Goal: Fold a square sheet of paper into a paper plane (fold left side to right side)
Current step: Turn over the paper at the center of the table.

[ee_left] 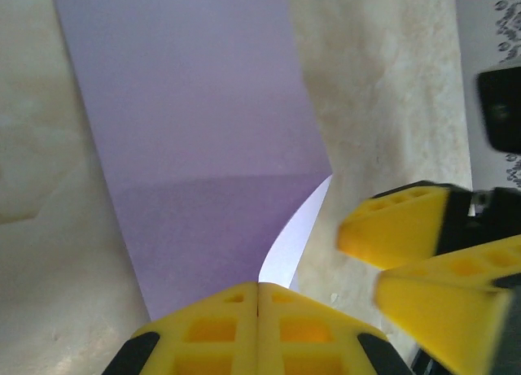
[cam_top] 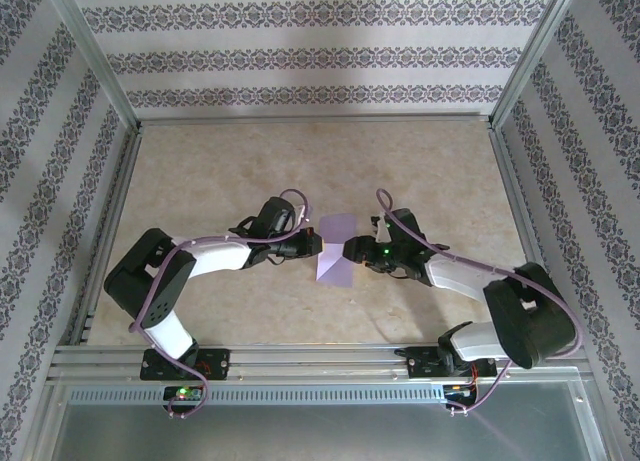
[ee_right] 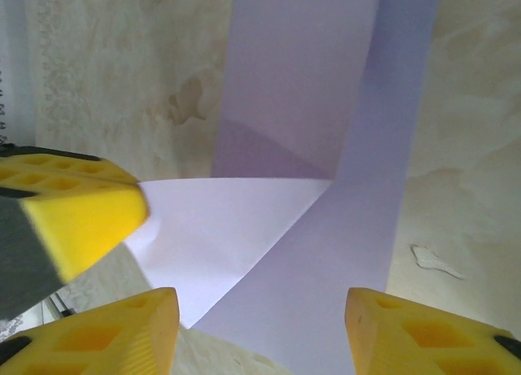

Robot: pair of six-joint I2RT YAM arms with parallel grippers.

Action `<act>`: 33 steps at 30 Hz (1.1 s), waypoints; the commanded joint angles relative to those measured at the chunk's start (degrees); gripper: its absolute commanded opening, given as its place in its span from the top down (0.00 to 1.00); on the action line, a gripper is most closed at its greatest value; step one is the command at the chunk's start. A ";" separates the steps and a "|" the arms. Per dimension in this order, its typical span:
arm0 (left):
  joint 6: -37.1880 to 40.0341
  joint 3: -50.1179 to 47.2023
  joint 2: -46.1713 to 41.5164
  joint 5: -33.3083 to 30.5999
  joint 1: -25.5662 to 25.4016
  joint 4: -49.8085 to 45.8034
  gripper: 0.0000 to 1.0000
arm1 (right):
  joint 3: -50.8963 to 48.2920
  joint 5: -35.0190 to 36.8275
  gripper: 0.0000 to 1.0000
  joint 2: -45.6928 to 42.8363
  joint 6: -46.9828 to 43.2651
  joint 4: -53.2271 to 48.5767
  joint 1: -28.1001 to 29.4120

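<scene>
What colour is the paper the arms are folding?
The paper is lavender purple; the left wrist view shows it best.

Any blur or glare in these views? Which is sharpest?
Top external: sharpest, even light, purple paper crisp. Left wrist: right pincer smeared out of focus at the right; no glare. Right wrist: left pincer blurred at the left; paper's white underside bright, not blown out.

A lab test enclosure: aluminium framing (cam_top: 320,357), wallpapered panels (cam_top: 300,56), beige marbled tabletop (cam_top: 300,161).
</scene>
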 commanded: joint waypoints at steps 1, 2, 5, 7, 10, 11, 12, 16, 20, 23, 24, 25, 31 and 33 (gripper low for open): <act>-0.97 -1.05 -1.61 -1.07 0.39 3.64 1.00 | 1.53 -0.65 0.43 2.71 2.97 7.76 1.08; -1.26 -1.30 -1.74 -1.06 0.45 4.02 1.00 | 1.63 -0.55 0.43 3.44 3.26 8.78 1.26; -1.70 -1.93 -1.67 -1.07 0.45 5.00 1.00 | 2.47 -0.54 0.44 6.20 3.76 11.65 1.74; -1.56 -1.80 -1.51 -1.11 0.48 4.66 1.00 | 3.26 -0.63 0.46 8.23 3.88 13.13 2.09; -1.25 -1.73 -1.47 -1.50 0.40 4.07 1.00 | 4.37 -1.02 0.50 11.15 4.66 15.48 2.46; -1.18 -1.69 -1.54 -1.58 0.46 3.87 1.00 | 4.53 -1.06 0.51 11.78 4.92 16.24 2.55; -1.09 -1.66 -1.49 -1.67 0.46 3.75 1.00 | 4.73 -1.06 0.52 12.36 5.02 16.83 2.70; -0.91 -1.50 -1.14 -2.42 0.46 2.93 0.99 | 5.20 -0.33 0.61 13.20 4.68 17.21 2.99; -0.40 -1.12 -1.10 -3.91 0.46 1.05 0.86 | 4.86 0.54 0.73 12.79 4.13 17.04 3.08; 0.15 -1.29 -2.34 -5.58 0.50 -0.76 0.76 | 4.23 1.60 0.81 11.52 3.68 16.72 3.08; 0.24 -1.43 -3.03 -6.06 0.70 -1.26 0.74 | 4.23 1.82 0.84 11.00 3.42 16.36 3.08; 0.29 -1.76 -3.94 -6.64 0.89 -1.80 0.71 | 4.23 2.13 0.87 10.30 2.99 15.84 2.99; -1.65 -5.07 -12.08 -7.49 3.60 -2.40 0.40 | 4.49 2.32 0.98 5.23 0.71 14.88 1.36; -3.60 -6.43 -15.27 -6.19 5.07 -1.83 0.25 | 4.71 1.61 0.99 2.62 -0.04 15.01 0.35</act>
